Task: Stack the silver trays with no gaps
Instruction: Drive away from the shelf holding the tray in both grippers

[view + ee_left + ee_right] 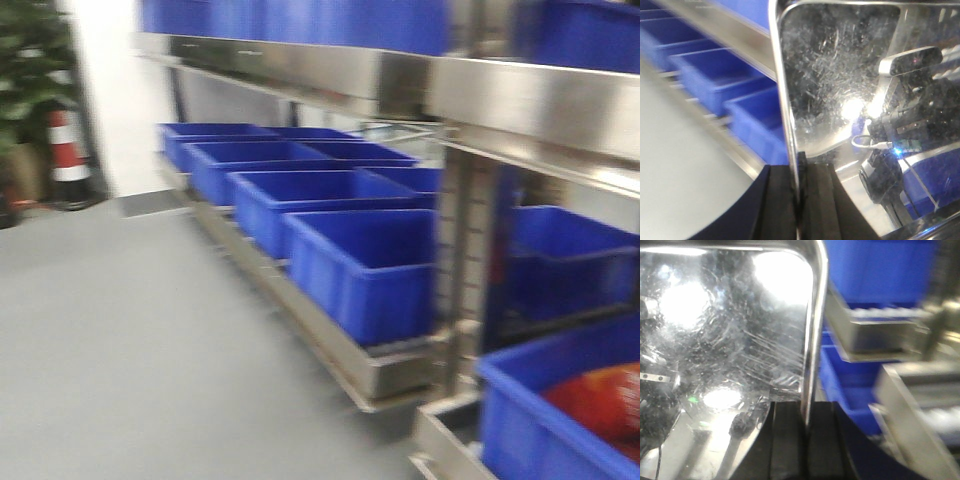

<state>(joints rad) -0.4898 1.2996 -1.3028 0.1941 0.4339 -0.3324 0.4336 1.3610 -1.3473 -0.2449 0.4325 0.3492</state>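
Left wrist view: left gripper (797, 200) is clamping the out-turned rim of a tray (840, 75). The black fingers (780, 205) are sitting tight on either side of the rim's edge, with no gap showing. The tray is filling the right part of this view. Its scratched, shiny face is turning toward the camera and mirroring a camera head and dark arm parts. The rim is running up from the jaws to a rounded corner at top.

Right wrist view: right gripper (805, 440) is pinching a tray (730, 340) rim the same way, fingers (787, 445) pressed against both sides. Here the tray is lying to the left of the rim, glaring with bright light patches.

The two held rims may be opposite sides of one tray. The views are too close and blurred to settle it.

The tray is hanging in the air beside the shelving, not resting on any surface that shows.

Front view, motion-blurred: no tray or gripper is showing clearly here. A row of blue bins (360, 260) is sitting on the low shelf (330, 350). A steel band (540, 100) is running above them, and more blue bins are standing on top. One bin at lower right is holding something red (605, 395).

The grey floor (120, 350) is stretching left toward a striped cone (68, 150) and a plant (30, 60).
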